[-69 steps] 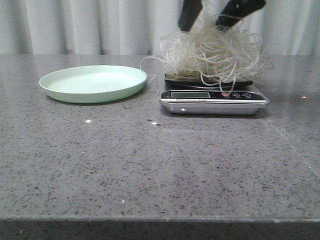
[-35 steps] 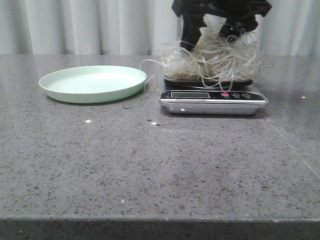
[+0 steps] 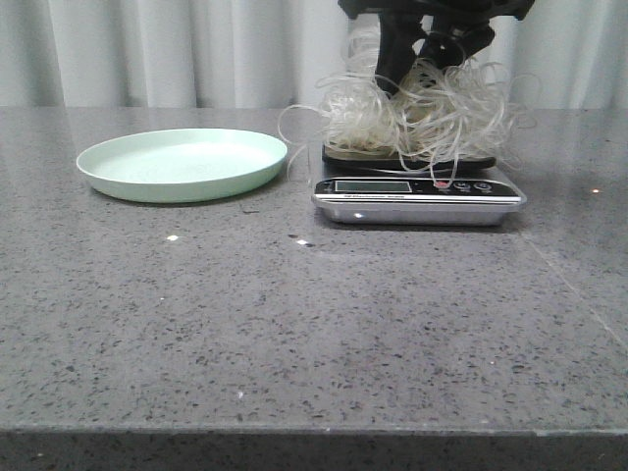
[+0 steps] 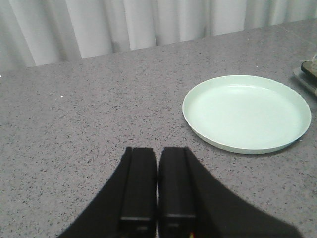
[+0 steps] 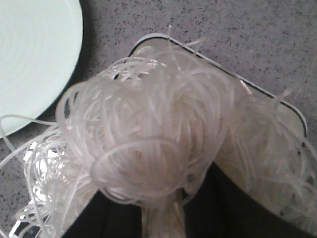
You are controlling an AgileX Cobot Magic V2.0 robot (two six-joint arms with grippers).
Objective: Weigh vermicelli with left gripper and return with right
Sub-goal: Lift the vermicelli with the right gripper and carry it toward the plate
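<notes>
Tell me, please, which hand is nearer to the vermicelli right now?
The right. The right hand is down in the vermicelli on the scale, closed on a clump of strands. The left hand is away over bare table, short of the green plate.

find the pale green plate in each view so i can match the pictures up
Front view: plate on the table's left half, left of the scale, apart from it.
Left wrist view: plate lies whole, beyond the shut left gripper.
Right wrist view: only a plate slice shows, beside the vermicelli.
Shared landmark: the scale next to the plate.
</notes>
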